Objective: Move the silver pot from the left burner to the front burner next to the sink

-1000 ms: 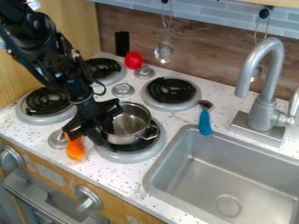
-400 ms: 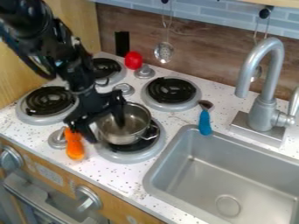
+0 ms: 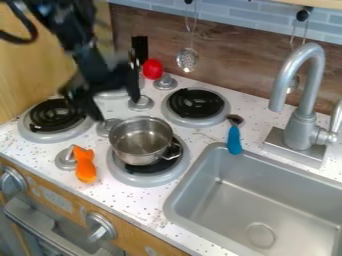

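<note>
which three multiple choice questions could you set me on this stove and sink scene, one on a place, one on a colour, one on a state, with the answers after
1. Where does the metal pot stand?
A) in the sink
B) on the front burner nearer the sink
C) on the back burner beside the red thing

2. What colour is the utensil handle pointing towards the sink?
A) green
B) yellow
C) blue

3. How is the gripper?
A) open, with nothing held
B) shut on the pot
C) shut on the orange thing

Answers:
1 B: the pot sits over that burner, whose grey rim shows around its base.
2 C: the handle is plainly blue.
3 A: its two fingers are spread apart with nothing gripped between them.
</note>
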Controlling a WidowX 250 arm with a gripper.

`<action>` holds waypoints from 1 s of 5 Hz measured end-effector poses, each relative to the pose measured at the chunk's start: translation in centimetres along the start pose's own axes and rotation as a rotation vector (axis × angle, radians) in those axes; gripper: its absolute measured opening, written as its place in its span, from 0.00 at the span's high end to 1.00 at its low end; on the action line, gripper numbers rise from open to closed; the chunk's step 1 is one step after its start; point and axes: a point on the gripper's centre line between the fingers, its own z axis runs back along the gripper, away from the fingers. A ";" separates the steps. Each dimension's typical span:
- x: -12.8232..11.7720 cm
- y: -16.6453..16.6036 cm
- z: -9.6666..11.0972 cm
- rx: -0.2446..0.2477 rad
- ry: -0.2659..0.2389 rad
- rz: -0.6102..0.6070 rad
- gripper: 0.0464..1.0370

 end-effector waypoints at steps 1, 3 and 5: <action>0.5 0.7 3.2 -0.053 -0.038 -0.048 0.04; 0.6 0.6 3.5 -0.059 -0.045 -0.051 0.04; 0.6 0.6 3.4 -0.058 -0.044 -0.050 0.04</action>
